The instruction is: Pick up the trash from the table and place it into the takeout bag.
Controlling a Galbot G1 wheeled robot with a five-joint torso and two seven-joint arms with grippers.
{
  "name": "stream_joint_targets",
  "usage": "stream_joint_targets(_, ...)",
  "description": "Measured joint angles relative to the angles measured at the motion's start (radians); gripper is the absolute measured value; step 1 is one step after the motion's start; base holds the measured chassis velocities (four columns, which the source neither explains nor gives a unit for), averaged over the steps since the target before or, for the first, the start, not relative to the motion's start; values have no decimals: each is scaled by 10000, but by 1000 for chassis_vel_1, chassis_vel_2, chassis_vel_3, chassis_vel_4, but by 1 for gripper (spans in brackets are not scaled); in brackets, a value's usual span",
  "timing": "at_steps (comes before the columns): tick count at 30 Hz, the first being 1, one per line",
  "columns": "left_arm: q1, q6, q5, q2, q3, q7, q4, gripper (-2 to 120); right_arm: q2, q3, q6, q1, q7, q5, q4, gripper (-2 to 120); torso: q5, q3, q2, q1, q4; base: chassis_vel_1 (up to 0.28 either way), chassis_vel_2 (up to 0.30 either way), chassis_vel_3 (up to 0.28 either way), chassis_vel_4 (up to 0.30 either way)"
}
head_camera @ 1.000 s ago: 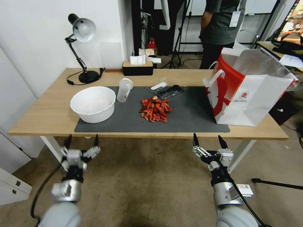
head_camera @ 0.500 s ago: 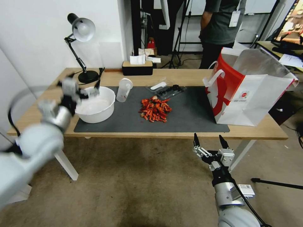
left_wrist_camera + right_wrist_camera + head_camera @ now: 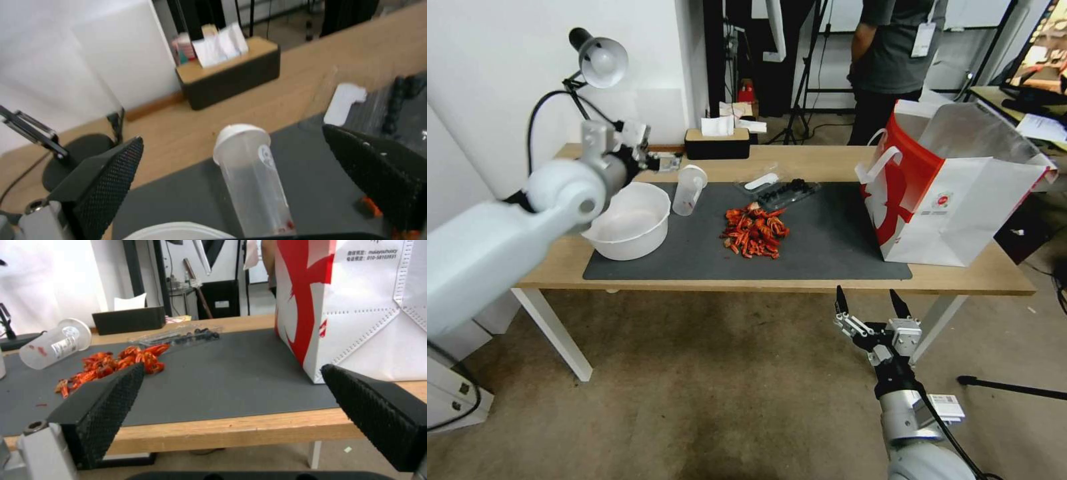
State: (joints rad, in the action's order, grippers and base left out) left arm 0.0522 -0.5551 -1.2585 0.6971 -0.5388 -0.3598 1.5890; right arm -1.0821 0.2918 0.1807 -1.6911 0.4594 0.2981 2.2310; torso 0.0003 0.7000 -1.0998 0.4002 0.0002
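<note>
While the left gripper (image 3: 654,159) is held above the table's (image 3: 547,247) far left with its jaws spread wide, the clear plastic cup (image 3: 253,176) lying tilted on the dark mat (image 3: 827,247) is framed between them; a centred, level closure around its body is advised, since thin plastic may buckle. A white bowl (image 3: 625,220) is noted as apparently empty, red food scraps (image 3: 755,232) as loose on the mat. The takeout bag (image 3: 954,193) stands open, its contents unseen. The right gripper (image 3: 870,308) is parked in front of the table edge, jaws apart.
</note>
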Motion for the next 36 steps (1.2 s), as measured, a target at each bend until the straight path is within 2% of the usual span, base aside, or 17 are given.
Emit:
stream_joint_targets(1, 0, 0, 0, 0, 0, 0, 0, 100, 0, 0, 0, 0, 0, 0, 0, 100, 0, 0, 0, 0, 0, 0, 0, 0, 0)
stream_joint_targets(4, 544, -493, -100, 662, -667, 29, -883, 100, -55, 51, 47, -112, -6, -37, 39, 100, -4, 1, -2, 0, -1, 0, 0, 0, 0)
stream_joint_targets(6, 597, -562, -132, 773, -720, 29, -1000, 100, -67, 55, 54, -118, -7, -44, 43, 100, -3, 1, -2, 0, -1, 0, 0, 0, 0)
stream_joint_targets(7, 767, -758, -339, 1181, -898, 26, -1411, 100, -113, 59, 81, -129, -14, -76, 47, 100, 1, 0, -2, 0, -1, 0, 0, 0, 0)
stream_joint_targets(11, 931, -1023, -634, 1655, -1126, 40, -1939, 100, -175, 60, 108, -133, -23, -115, 47, 100, -1, 1, -2, 0, -4, 0, 0, 0, 0)
stream_joint_targets(13, 1001, -1395, -921, 2138, -1230, 45, -2505, 100, -242, 52, 134, -139, -37, -173, 47, 100, -1, 0, -2, -1, -3, 0, 0, 0, 0)
stream_joint_targets(14, 1001, -1395, -921, 2138, -1230, 45, -2505, 100, -242, 52, 134, -139, -37, -173, 47, 100, -1, 0, -2, -1, -3, 0, 0, 0, 0)
stream_joint_targets(17, 1038, -1620, -961, 2630, -1301, 34, -3215, 100, -274, 46, 163, -141, -47, -196, 40, 100, -2, 0, -2, -1, -1, 0, 0, 0, 0)
stream_joint_targets(22, 1066, -1727, -939, 2952, -1407, -27, -3762, 100, -284, 58, 186, -135, -55, -197, 23, 100, -2, 0, -2, -1, -2, 0, 0, 0, 0)
stream_joint_targets(27, 1014, -1822, -1001, 3237, -1421, -406, -4386, 100, -313, 58, 197, -129, -60, -197, 3, 100, -4, 0, -1, -1, 0, 0, 0, 0, 0)
stream_joint_targets(36, 1026, -1836, -1417, 3556, -1416, -597, -5024, 100, -315, 58, 200, -96, -64, -181, -40, 100, -2, 0, -1, -1, -2, 0, 0, 0, 0)
